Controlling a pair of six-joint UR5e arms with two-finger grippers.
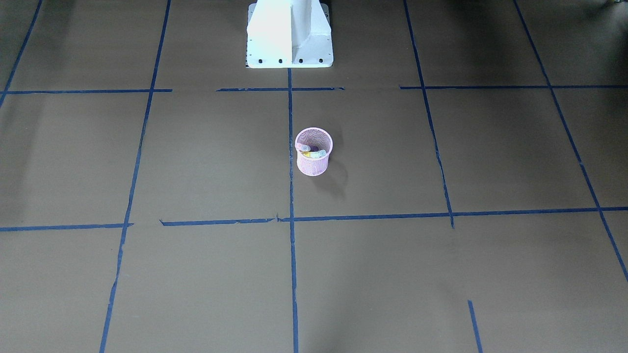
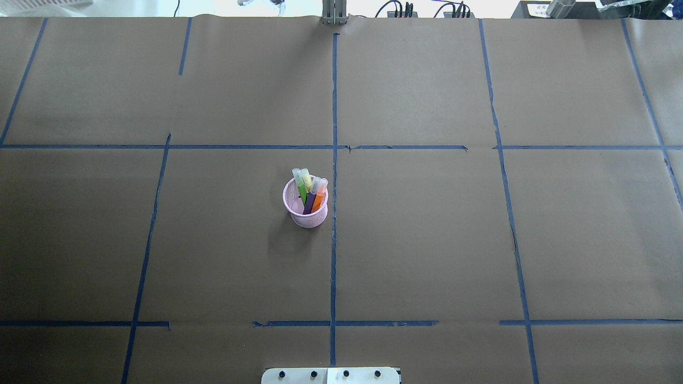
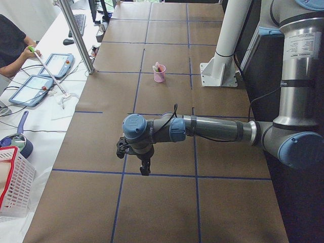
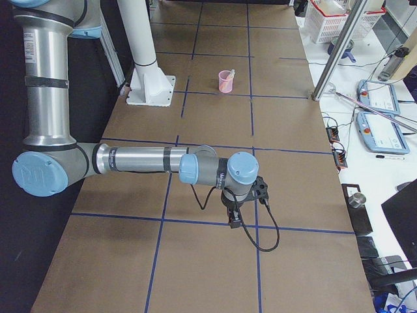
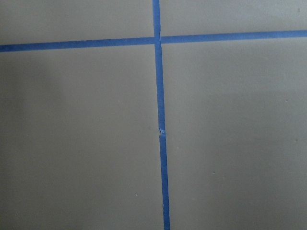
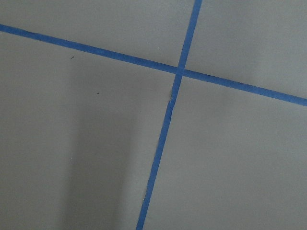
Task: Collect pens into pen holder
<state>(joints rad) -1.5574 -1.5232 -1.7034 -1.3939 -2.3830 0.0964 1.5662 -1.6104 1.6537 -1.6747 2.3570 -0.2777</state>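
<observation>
The pink mesh pen holder (image 2: 309, 220) stands upright near the table's middle, beside the centre tape line; it also shows in the front view (image 1: 313, 166) and small in both side views (image 3: 159, 76) (image 4: 225, 83). Several pens stand in it: green (image 2: 302, 190), yellowish (image 2: 307, 180), purple (image 2: 310, 202) and orange (image 2: 318, 200), their pale caps above the rim. No pen lies on the table. My left gripper (image 3: 144, 169) and right gripper (image 4: 232, 222) show only in the side views, pointing down over the table's two ends, far from the holder. I cannot tell whether they are open or shut.
The table is covered in brown paper with blue tape lines (image 2: 334, 160). The white robot base (image 1: 289, 39) stands at the table's near edge. An operator (image 3: 12, 45), tablets (image 3: 35, 88), a metal post (image 3: 76, 35) and a white basket (image 3: 15, 182) are off the far side.
</observation>
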